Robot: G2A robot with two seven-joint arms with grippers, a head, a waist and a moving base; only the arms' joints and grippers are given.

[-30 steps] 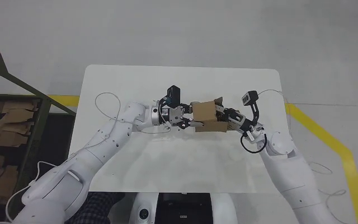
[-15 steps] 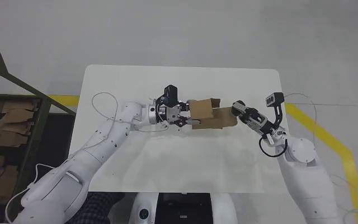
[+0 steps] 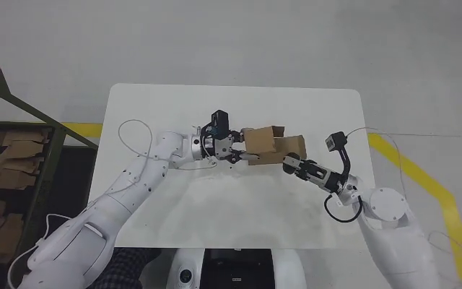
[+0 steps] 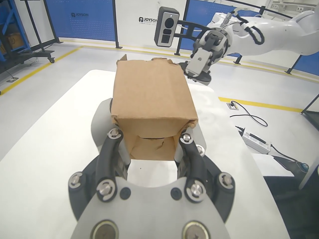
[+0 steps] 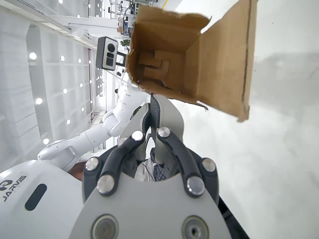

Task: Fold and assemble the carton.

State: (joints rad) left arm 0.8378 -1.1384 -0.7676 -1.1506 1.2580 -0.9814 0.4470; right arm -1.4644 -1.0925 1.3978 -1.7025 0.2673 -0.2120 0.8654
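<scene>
Since the frame a second before, the right gripper point(image 3: 289, 164) had come out of the carton's open end, drawn off to the right, then swung back in on the side nearer the robot. The carton point(image 3: 268, 147) had scarcely shifted, though one side flap point(image 3: 294, 144) had swung wider.

Right jaws: closed, pad against pad. In the right wrist view the right gripper point(image 5: 151, 100) had its tips at the ragged rim of the carton point(image 5: 199, 58). Whether they pinched that rim could not be determined. The left wrist view placed the same gripper point(image 4: 197, 74) at the far corner of the carton.

Left jaws: clamped on the carton's closed end. The left gripper point(image 4: 149, 135) had one finger point(image 4: 113, 139) on each side of it, with the brown body of the carton point(image 4: 152, 95) running away from the wrist.

Carton: turned on its side between the two grippers, over the middle of the white table point(image 3: 180, 108). It was held up clear of the tabletop. The open end faced the right arm. Folded, interlocked bottom flaps point(image 5: 154, 63) were visible deep inside, and the long side flap point(image 5: 246, 50) stood out from the opening.

Surroundings: a yellow floor line point(image 3: 404, 166) ran past the table's right side. A crate of flat cardboard point(image 3: 22, 152) stood on the floor to its left.
</scene>
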